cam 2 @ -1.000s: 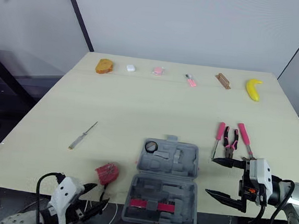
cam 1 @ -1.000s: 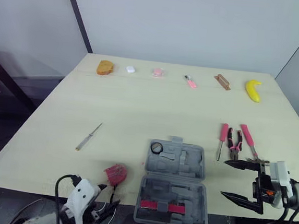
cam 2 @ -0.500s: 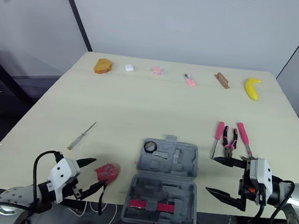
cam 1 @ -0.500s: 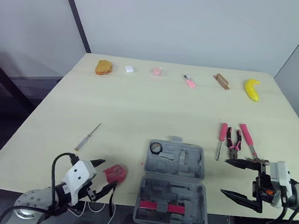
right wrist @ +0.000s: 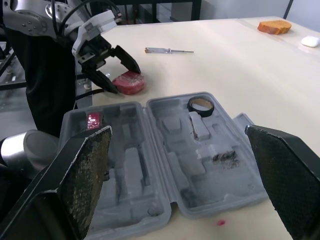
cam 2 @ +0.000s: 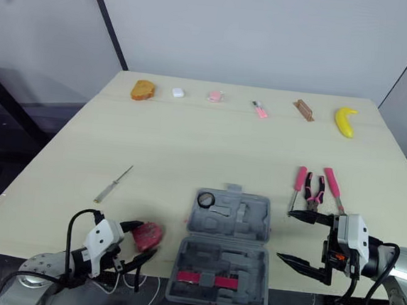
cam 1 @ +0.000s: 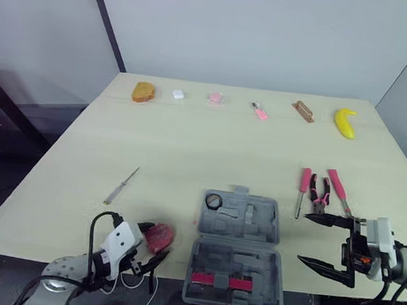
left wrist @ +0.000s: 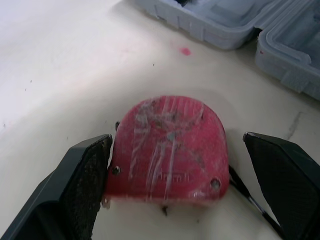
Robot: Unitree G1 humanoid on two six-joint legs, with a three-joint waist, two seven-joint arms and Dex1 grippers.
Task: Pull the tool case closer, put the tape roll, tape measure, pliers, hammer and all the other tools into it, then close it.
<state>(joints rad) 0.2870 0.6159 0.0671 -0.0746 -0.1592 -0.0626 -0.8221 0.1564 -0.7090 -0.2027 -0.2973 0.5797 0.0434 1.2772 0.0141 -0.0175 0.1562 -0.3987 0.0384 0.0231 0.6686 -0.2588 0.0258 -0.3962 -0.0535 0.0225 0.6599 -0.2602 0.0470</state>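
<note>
Grey tool case lies open and flat at the near edge of the table, both moulded halves facing up. Far half holds the black tape roll in its corner slot on the robot's left; the other recesses there look bare. Near half holds one pink-and-black piece lying across its front recess, can't tell what tool. Red tape measure lies flat on the table just left of the case, not in it. Left gripper is spread wide around the tape measure, one finger right at its side, the other well off it, nothing clamped. Right gripper hovers just right of the case, jaws wide apart, nothing between them. Beyond it lie the pink screwdriver, pliers and pink-handled hammer, side by side. Thin screwdriver lies well left of the case.
</note>
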